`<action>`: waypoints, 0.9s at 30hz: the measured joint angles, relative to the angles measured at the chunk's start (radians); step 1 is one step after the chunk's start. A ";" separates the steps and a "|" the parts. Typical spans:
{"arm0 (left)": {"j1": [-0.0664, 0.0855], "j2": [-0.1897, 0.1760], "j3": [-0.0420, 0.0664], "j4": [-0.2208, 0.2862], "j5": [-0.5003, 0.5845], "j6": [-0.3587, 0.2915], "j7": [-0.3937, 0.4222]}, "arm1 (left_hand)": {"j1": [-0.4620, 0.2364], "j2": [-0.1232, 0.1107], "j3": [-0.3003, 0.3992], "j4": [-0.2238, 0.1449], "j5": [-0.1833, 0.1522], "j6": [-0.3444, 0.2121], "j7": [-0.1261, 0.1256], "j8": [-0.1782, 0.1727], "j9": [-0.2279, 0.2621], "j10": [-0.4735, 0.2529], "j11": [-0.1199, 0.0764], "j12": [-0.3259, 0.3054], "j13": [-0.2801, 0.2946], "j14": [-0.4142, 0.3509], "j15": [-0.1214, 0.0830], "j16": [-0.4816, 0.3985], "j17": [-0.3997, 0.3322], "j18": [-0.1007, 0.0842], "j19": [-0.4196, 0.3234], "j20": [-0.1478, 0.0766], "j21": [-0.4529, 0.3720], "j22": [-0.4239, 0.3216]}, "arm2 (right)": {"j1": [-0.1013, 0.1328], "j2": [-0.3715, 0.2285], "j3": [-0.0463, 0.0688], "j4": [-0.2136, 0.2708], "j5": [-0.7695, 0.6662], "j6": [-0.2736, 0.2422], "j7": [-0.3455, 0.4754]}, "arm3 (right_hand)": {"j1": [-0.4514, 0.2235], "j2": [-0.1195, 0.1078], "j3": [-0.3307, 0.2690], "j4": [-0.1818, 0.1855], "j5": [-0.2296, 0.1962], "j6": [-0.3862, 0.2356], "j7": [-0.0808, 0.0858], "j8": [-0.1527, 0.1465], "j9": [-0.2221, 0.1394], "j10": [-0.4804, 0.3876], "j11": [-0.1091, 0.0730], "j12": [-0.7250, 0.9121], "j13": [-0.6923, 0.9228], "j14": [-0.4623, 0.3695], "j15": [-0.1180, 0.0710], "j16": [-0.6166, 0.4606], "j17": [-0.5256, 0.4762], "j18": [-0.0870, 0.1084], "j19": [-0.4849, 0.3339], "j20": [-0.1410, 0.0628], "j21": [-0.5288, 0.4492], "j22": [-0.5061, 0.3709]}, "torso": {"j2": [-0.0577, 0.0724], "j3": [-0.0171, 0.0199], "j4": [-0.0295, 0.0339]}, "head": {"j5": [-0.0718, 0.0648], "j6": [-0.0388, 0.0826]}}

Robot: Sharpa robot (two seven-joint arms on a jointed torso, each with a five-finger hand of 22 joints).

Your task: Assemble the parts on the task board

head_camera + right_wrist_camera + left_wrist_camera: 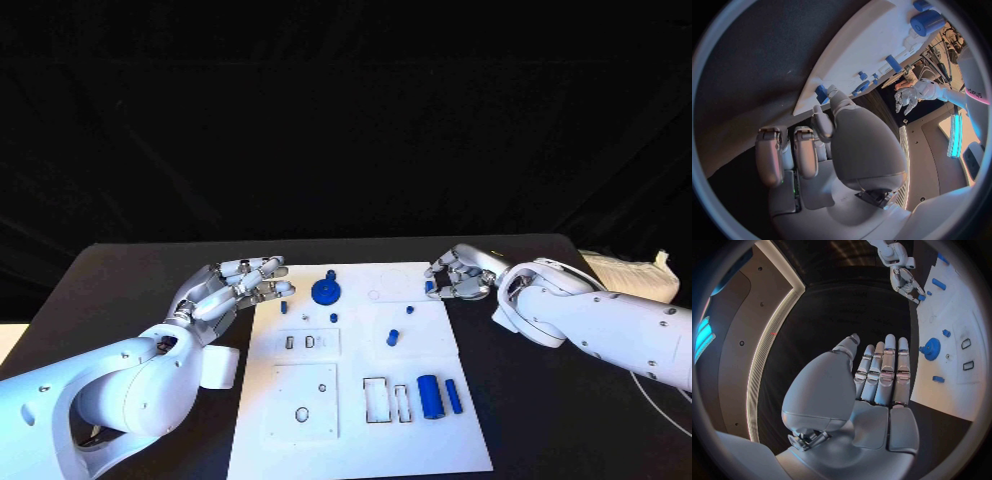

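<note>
At left center of the head view, the left hand (234,287) hovers over the black table (116,290) just beside the left edge of the white task board (361,420), fingers stretched out side by side toward the upper right and holding nothing. The left wrist view shows those fingers (886,367) straight and close together, clear of the board.

The task board lies in the lower middle of the frame, its long axis running from the bottom edge up toward the far side of the table. Near its upper left sits a blue gear-shaped part (327,292), round face up, with a small blue peg (332,273) just above it. Further small blue pieces are scattered across the middle, among them a short one (392,338) tilted slightly to the right. At lower right, a thick blue cylinder (430,396) and a thinner blue bar (453,396) lie side by side, both long axes running up the frame, beside 2 empty rectangular slots (376,399).

At upper right of the board, the right hand (462,274) is curled at the board's right edge, its fingers closing round a small blue part (430,286); the right wrist view shows a fingertip (833,93) against that part (821,93) at the board's rim.

No readable writing appears on the board or parts.
</note>
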 measured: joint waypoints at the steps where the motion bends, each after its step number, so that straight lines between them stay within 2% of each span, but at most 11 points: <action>1: 0.000 0.000 0.000 0.000 0.000 0.000 0.000 | 0.000 0.000 0.000 0.000 0.000 0.000 0.000 0.000 0.000 0.000 0.000 0.000 0.000 0.000 0.000 0.000 0.000 0.000 0.000 0.000 0.000 0.000 | 0.000 0.001 0.000 -0.002 0.000 0.001 0.000 | 0.000 0.000 0.002 -0.002 0.000 0.003 0.000 0.000 0.000 0.000 0.000 0.001 0.000 0.000 0.000 0.000 0.000 0.000 0.000 0.000 0.000 0.000 | 0.000 0.0001 0.0000 | 0.000 0.000; 10: 0.000 0.001 0.000 0.000 0.000 0.001 0.000 | 0.000 0.000 0.000 0.000 0.000 0.000 0.000 0.000 0.000 0.000 0.000 0.000 0.000 0.000 0.000 0.000 0.000 0.000 0.000 0.000 0.000 0.000 | -0.002 0.010 0.000 -0.015 -0.002 0.008 0.003 | 0.006 0.006 0.010 -0.010 -0.004 0.018 -0.007 0.004 0.001 0.005 -0.005 0.005 0.001 0.000 0.000 0.000 0.000 0.000 0.000 0.000 0.004 0.000 | 0.000 0.0004 0.0001 | -0.002 -0.002; 16: 0.000 0.001 0.000 0.000 0.000 0.001 0.000 | 0.000 0.000 0.000 0.000 0.000 0.000 0.000 0.000 0.000 0.000 0.000 0.000 0.000 0.000 0.000 0.000 0.000 0.000 0.000 0.000 0.000 0.000 | -0.004 0.014 0.000 -0.019 -0.004 0.013 0.004 | 0.008 0.008 0.013 -0.007 -0.004 0.022 -0.003 0.004 0.001 0.005 -0.005 0.005 0.004 0.000 0.000 0.000 0.000 0.000 0.000 0.000 0.004 0.000 | 0.000 0.0003 0.0004 | 0.000 -0.003; 24: 0.000 0.000 0.000 0.000 0.000 0.001 -0.001 | 0.000 0.000 0.000 0.000 0.000 0.000 0.000 0.000 0.000 0.000 0.000 0.000 0.000 0.000 0.000 0.000 0.000 0.000 0.000 0.000 0.000 0.000 | -0.006 0.019 0.000 -0.021 -0.008 0.018 0.004 | 0.009 0.009 0.016 -0.010 -0.008 0.027 -0.007 0.004 0.001 0.005 -0.005 0.005 0.003 0.000 0.000 0.000 0.000 0.000 0.000 0.000 0.004 0.000 | 0.000 0.0004 0.0006 | 0.000 -0.005; 27: 0.000 0.000 0.000 0.000 0.000 0.001 -0.001 | 0.000 0.000 0.000 0.000 0.000 0.000 0.000 0.000 0.000 0.000 0.000 0.000 0.000 0.000 0.000 0.000 0.000 0.000 0.000 0.000 0.000 0.000 | -0.006 0.020 0.000 -0.022 -0.010 0.020 0.005 | 0.009 0.009 0.026 -0.013 -0.012 0.045 -0.010 0.008 0.003 0.005 -0.006 0.009 0.002 -0.001 -0.006 0.000 0.000 0.000 0.000 0.000 0.004 0.000 | 0.000 0.0004 0.0006 | 0.000 -0.006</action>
